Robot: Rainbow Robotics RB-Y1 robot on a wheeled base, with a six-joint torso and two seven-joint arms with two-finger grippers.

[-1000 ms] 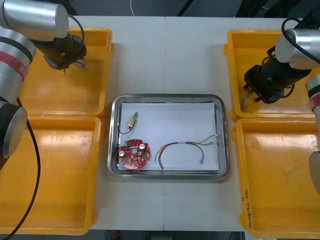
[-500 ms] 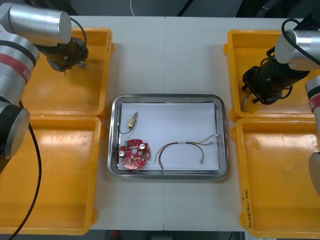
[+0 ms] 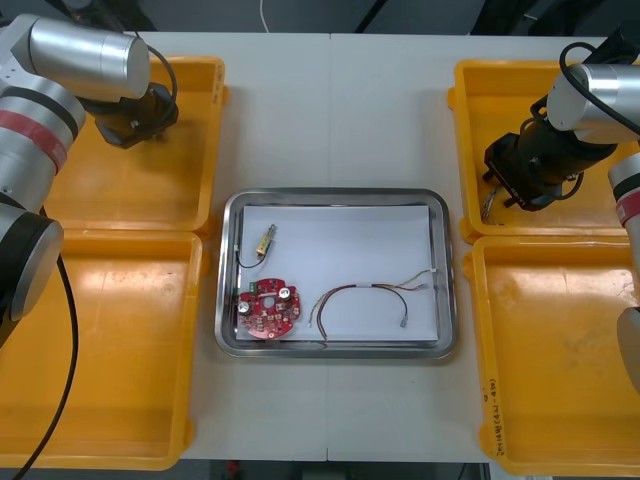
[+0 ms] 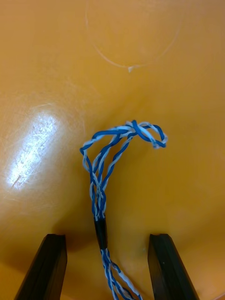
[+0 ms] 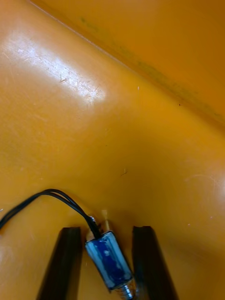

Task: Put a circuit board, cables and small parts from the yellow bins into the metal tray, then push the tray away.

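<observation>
Down in the far left yellow bin [image 3: 120,190], my left gripper [image 3: 135,128] is at work. In the left wrist view its fingers [image 5: 70,253] stand half open, closing around a small blue metal part [image 5: 108,260] with a black cable [image 5: 42,199]. My right gripper [image 3: 500,195] is low in the far right yellow bin [image 3: 480,100]. There it stands open [image 4: 107,236] with a twisted blue and white cable [image 4: 110,159] running between its fingers, untouched. The metal tray [image 3: 228,300] holds a round red circuit board [image 3: 267,310], a red and yellow cable [image 3: 365,292] and a small metal part [image 3: 264,240].
Two near yellow bins, left [image 3: 100,350] and right [image 3: 560,360], look bare. The tray is white inside and sits mid-table between the bins. Bare table lies beyond the tray's far rim.
The left gripper's fingers have closed in on the small metal part, and the left arm has shifted slightly over it. The right gripper has hardly moved.
</observation>
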